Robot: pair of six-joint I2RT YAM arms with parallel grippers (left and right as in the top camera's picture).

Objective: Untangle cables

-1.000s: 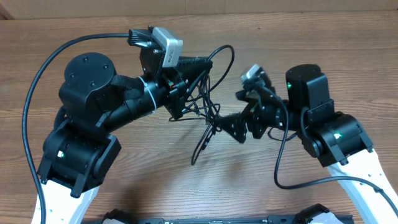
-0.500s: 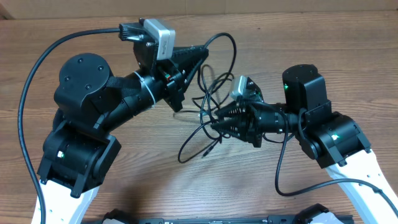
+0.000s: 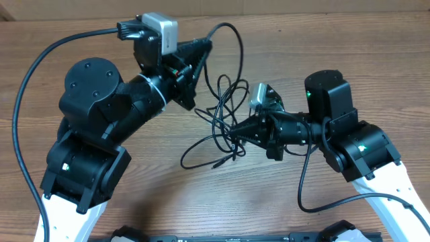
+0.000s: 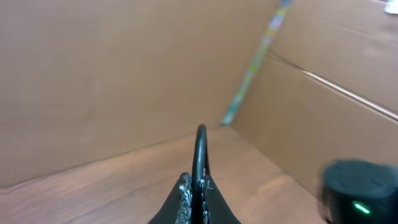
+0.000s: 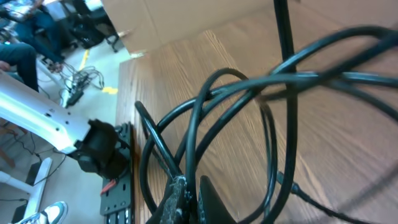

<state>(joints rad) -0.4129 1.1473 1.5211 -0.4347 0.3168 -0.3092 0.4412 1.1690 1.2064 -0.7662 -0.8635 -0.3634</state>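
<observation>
**Knot pinched from both sides; pull-apart step in hand**

Left: the left hand (image 3: 203,50) is seen closed tight on a single strand (image 4: 200,149). In the left wrist view that strand rises straight out from between the shut tips. Nothing else is touched by this hand.

Middle: the cables (image 3: 222,101) are bunched between the two hands, over the middle of the counter (image 3: 168,195). One long loop arches from the left hand toward the far edge and drops back into the knot. Lower loops and one plug end (image 3: 216,163) hang above the wood, nearer the front.

Right: the right hand (image 3: 235,131) is closed narrow on the right side of the knot. In the right wrist view a strand is pinched at the tips, and several loops cross just above them.

Step judged: the separation itself, with a grip set on each side. The next move is judged to call for a slow draw apart. The crossings should be watched, since a hard pull could cinch the loops tighter.
</observation>
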